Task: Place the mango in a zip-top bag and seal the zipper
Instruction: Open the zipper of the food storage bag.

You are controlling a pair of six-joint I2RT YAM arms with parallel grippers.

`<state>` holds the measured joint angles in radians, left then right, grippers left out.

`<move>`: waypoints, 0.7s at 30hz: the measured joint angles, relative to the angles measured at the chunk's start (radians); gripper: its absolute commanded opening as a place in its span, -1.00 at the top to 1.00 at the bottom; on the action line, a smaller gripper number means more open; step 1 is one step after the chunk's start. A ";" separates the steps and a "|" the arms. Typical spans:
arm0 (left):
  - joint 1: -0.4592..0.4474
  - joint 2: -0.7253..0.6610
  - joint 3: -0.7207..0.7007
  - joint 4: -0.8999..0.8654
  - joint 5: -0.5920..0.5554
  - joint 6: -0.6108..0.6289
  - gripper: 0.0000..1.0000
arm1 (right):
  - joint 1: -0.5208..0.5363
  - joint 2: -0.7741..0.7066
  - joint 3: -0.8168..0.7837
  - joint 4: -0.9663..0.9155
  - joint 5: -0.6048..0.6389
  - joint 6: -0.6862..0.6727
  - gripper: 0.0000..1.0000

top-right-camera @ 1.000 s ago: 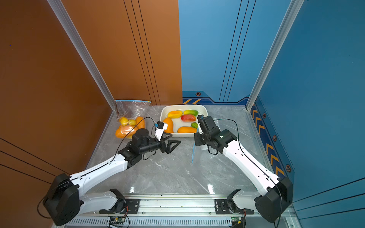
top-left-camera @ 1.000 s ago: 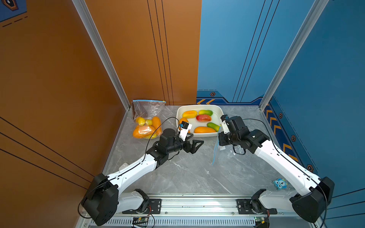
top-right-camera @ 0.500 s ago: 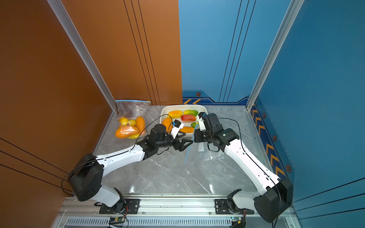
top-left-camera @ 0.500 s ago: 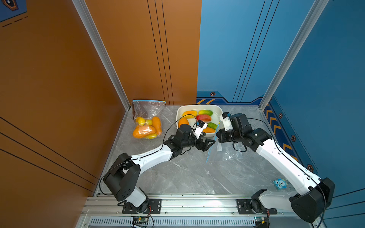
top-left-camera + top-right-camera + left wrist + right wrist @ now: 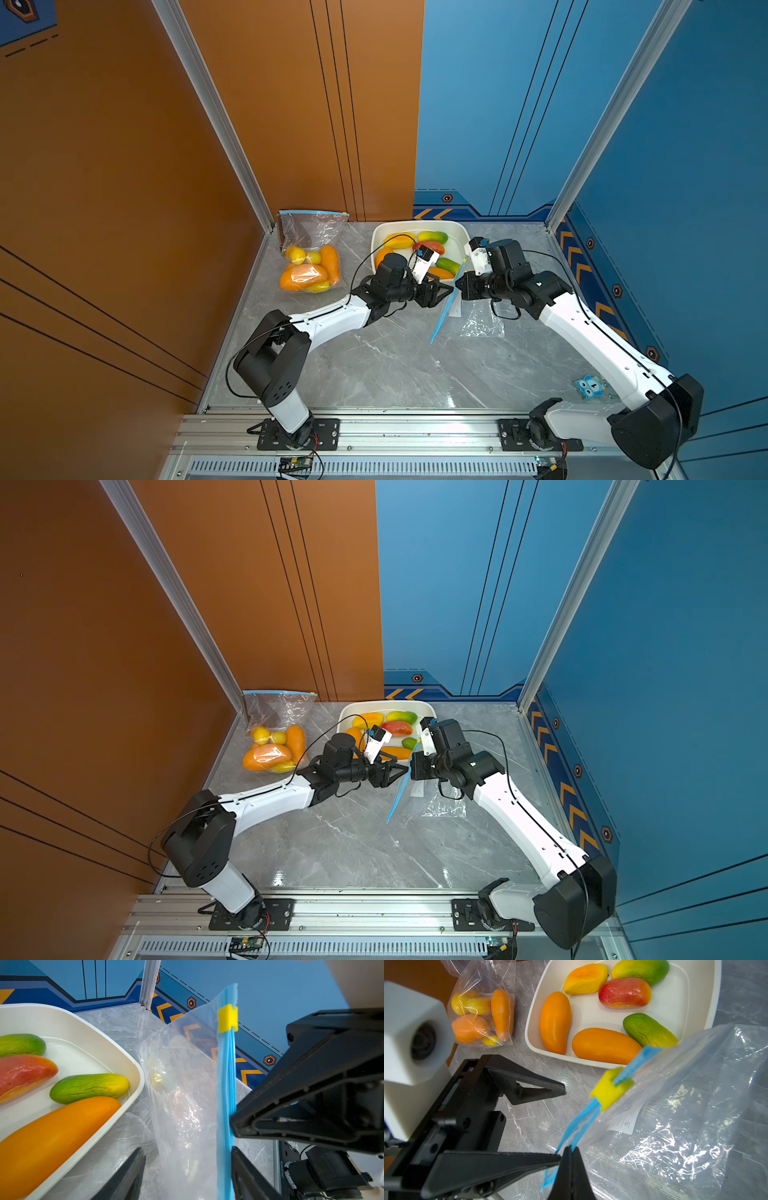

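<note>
Look to your far left corner: a filled bag (image 5: 309,270) of orange and yellow fruit leans on the orange wall (image 5: 124,166). Near it stands a white tray (image 5: 675,1001). At front right, a small blue owl (image 5: 589,386) sits on the grey table (image 5: 395,374).

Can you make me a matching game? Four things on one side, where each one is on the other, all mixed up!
1 red mango
2 yellow slider
3 right tool
4 full fruit bag

A by the orange wall
B threaded on the blue zipper strip
C in the white tray
D shut on the empty bag

Pairs: 1-C, 2-B, 3-D, 4-A
</note>
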<state>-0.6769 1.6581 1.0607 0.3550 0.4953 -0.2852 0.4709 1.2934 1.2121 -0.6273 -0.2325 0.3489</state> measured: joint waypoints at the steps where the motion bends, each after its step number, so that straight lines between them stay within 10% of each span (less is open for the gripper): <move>1: 0.004 0.000 0.000 0.001 0.004 -0.002 -0.19 | -0.002 0.000 0.000 0.000 0.000 0.000 1.00; 10: 0.005 0.004 0.000 0.011 0.011 0.004 -0.31 | -0.006 -0.016 -0.001 0.000 -0.024 0.000 1.00; 14: -0.006 0.019 0.000 0.016 0.001 0.008 0.05 | -0.006 -0.016 -0.001 0.000 -0.037 0.000 1.00; 19: -0.009 0.018 -0.001 0.017 -0.010 0.022 1.00 | -0.004 -0.016 0.000 0.000 -0.061 0.000 1.00; 21: 0.006 -0.005 -0.025 0.024 -0.013 0.023 1.00 | 0.000 -0.015 0.003 0.000 -0.069 0.001 1.00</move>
<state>-0.6708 1.6535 1.0355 0.3786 0.4820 -0.2623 0.4713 1.2781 1.2156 -0.6273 -0.3016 0.3496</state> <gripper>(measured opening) 0.046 0.042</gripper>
